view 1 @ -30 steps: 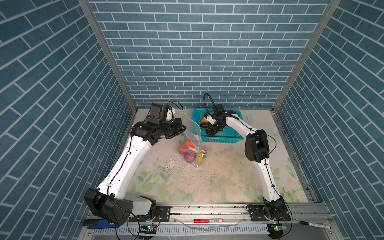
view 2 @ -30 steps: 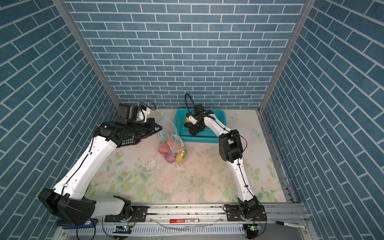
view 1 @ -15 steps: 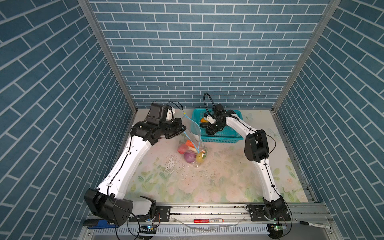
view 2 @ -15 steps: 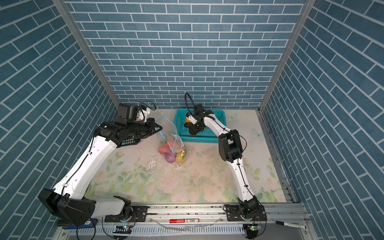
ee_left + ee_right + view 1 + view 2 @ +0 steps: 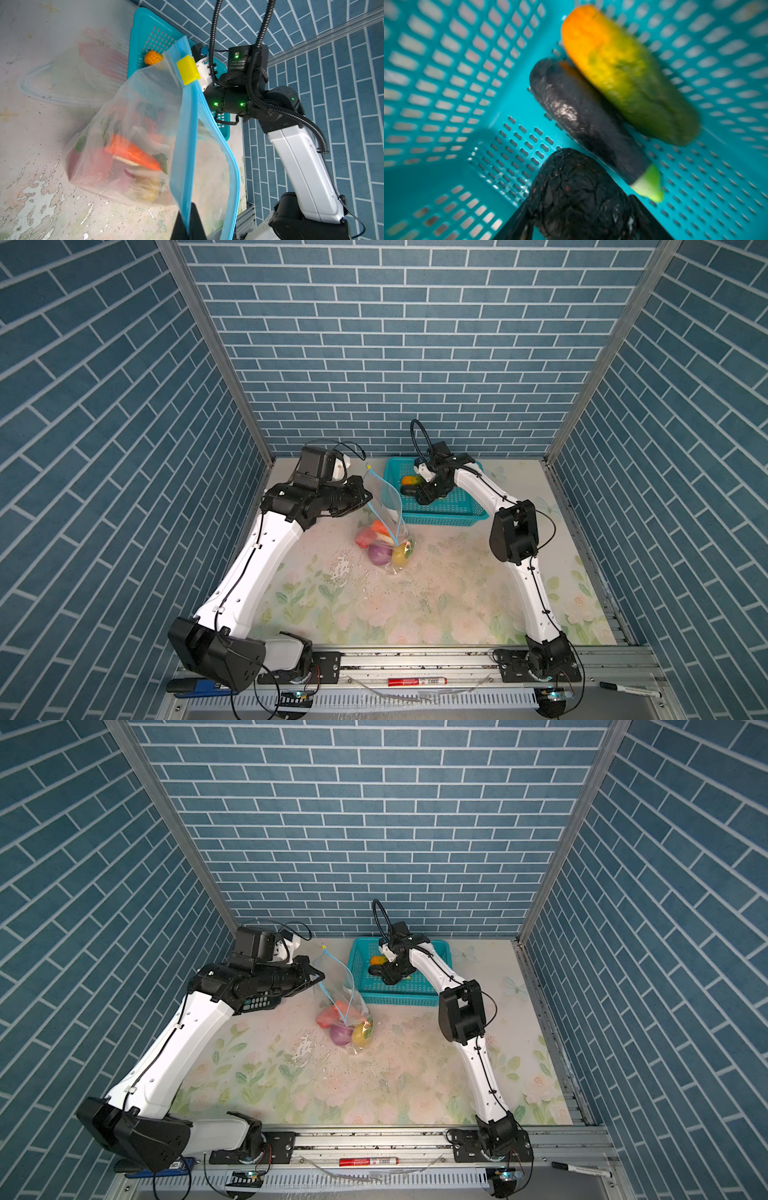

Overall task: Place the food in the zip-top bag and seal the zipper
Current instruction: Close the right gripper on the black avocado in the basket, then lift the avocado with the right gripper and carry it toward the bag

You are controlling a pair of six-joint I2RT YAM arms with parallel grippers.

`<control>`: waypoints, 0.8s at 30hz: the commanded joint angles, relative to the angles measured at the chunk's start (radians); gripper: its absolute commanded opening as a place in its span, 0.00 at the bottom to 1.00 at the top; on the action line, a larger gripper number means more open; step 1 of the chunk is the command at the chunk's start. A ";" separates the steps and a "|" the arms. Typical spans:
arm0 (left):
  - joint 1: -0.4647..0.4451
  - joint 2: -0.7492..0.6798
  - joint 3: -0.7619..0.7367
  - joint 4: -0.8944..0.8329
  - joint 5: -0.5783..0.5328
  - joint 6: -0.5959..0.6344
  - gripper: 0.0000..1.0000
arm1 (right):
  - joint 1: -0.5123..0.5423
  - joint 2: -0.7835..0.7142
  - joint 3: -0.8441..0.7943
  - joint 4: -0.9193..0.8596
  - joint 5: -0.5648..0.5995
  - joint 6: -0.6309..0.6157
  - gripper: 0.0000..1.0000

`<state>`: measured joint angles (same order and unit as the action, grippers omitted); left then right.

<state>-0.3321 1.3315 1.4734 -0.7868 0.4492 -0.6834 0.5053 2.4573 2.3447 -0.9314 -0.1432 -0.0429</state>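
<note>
Now the right gripper's (image 5: pixel 420 498) jaws narrow around a dark lump (image 5: pixel 575 193) in the basket (image 5: pixel 444 519), at the bag's (image 5: pixel 386 506) one o'clock. The grip is unsure, but it looks like the next pickup. The left gripper's (image 5: pixel 188 224) jaws clamp the zipper (image 5: pixel 187 135).

One teal basket (image 5: pixel 444 519) sits on the table (image 5: pixel 436 597). Inside it three pieces of food show plainly: one orange-green piece (image 5: pixel 409 480), one dark eggplant and one dark lump. Just beside the basket stands one zip-top bag (image 5: pixel 386 497) with one yellow slider (image 5: pixel 188 69). The bag holds four pieces: one red piece (image 5: pixel 365 537), one carrot (image 5: pixel 380 527), one purple onion (image 5: pixel 379 553) and one yellow fruit (image 5: pixel 400 556). Well apart from the basket lie one red marker (image 5: pixel 417 681) and one black marker (image 5: pixel 627 689).
</note>
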 commanded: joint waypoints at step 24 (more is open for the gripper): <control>0.004 -0.022 -0.006 0.018 0.044 -0.032 0.00 | -0.020 -0.283 0.001 -0.130 -0.063 0.081 0.60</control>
<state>-0.3321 1.3220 1.4597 -0.7723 0.4702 -0.6971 0.4877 2.2799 2.3802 -1.0317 -0.1589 0.0963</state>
